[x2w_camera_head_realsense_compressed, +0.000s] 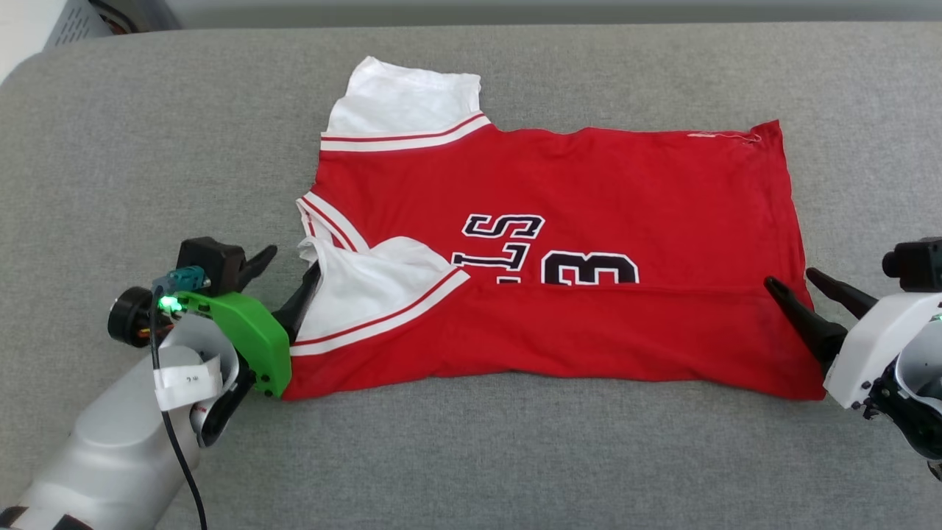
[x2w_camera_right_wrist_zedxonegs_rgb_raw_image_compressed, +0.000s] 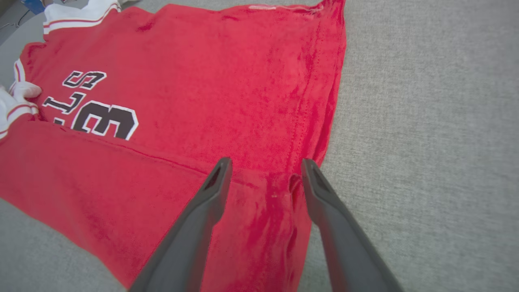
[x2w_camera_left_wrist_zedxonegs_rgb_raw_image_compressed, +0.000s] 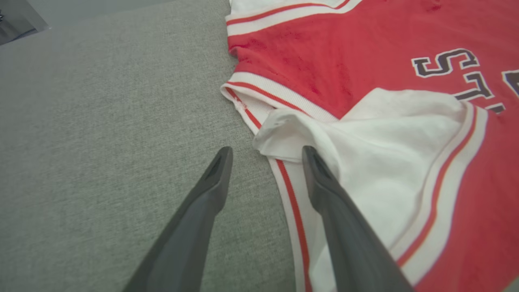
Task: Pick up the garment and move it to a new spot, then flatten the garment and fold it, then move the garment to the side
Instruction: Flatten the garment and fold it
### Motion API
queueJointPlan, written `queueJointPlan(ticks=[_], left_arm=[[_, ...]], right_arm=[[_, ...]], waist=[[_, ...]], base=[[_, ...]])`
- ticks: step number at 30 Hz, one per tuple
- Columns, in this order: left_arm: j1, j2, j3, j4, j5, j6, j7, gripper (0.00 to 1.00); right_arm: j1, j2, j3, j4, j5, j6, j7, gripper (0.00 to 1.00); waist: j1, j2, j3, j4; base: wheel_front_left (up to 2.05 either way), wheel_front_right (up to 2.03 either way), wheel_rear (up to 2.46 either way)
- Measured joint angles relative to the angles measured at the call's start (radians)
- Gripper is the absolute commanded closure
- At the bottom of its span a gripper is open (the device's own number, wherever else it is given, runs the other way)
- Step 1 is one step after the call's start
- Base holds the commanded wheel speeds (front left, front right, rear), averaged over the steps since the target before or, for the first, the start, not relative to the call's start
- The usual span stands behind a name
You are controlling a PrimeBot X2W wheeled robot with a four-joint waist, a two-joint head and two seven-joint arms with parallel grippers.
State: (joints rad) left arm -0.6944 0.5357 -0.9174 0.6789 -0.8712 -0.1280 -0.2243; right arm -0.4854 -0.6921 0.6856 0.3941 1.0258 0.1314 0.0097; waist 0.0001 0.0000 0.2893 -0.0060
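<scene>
1. The red jersey T-shirt (x2w_camera_head_realsense_compressed: 589, 184) lies spread across the middle of the grey fabric-covered table (x2w_camera_head_realsense_compressed: 147, 147), collar to the left and hem to the right.
2. Its near edge is folded up over the lower part of the navy lettering (x2w_camera_head_realsense_compressed: 548, 254), and a white sleeve (x2w_camera_head_realsense_compressed: 360, 283) lies on top at the near left.
3. The left hand (x2w_camera_head_realsense_compressed: 294, 259) is open, holding nothing, one finger over that sleeve's edge and the other over bare table.
4. The right hand (x2w_camera_head_realsense_compressed: 789, 277) is open too, fingers spread over the shirt's hem at its near right corner.
</scene>
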Motion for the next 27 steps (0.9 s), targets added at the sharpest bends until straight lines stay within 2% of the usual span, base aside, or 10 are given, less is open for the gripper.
queueJointPlan(ticks=[5,9,13,19,22,27], left_arm=[[-0.043,0.029,0.008,-0.033,0.0,0.0,-0.012,0.0],[-0.079,0.061,0.0,-0.081,-0.027,0.0,0.052,0.0],[-0.118,0.082,-0.028,-0.143,-0.094,0.0,0.213,0.0],[-0.148,0.105,-0.084,-0.189,-0.252,0.0,0.562,0.0],[-0.158,0.108,-0.095,-0.198,-0.32,0.0,0.676,0.0],[-0.167,0.107,-0.142,-0.193,-0.354,0.0,0.807,0.0]], right_arm=[[0.046,-0.028,-0.016,-0.034,0.009,0.0,-0.041,0.0],[0.07,-0.043,-0.03,-0.059,0.009,0.0,-0.056,0.0],[0.093,-0.051,-0.046,-0.079,0.009,0.0,-0.058,0.0],[0.111,-0.049,-0.067,-0.095,0.001,0.0,-0.048,0.0],[0.115,-0.047,-0.078,-0.101,-0.003,0.0,-0.039,0.0],[0.117,-0.039,-0.089,-0.111,-0.011,0.0,-0.021,0.0]], waist=[[0.0,0.0,-0.045,0.017],[0.0,0.0,-0.077,0.029],[0.0,0.0,-0.105,0.041],[0.0,0.0,-0.133,0.057],[0.0,0.0,-0.136,0.057],[0.0,0.0,-0.132,0.05]], base=[[0.0,0.0,0.0],[0.0,0.0,0.0],[0.0,0.0,0.0],[0.0,0.0,0.0],[0.0,0.0,0.0],[0.0,0.0,0.0]])
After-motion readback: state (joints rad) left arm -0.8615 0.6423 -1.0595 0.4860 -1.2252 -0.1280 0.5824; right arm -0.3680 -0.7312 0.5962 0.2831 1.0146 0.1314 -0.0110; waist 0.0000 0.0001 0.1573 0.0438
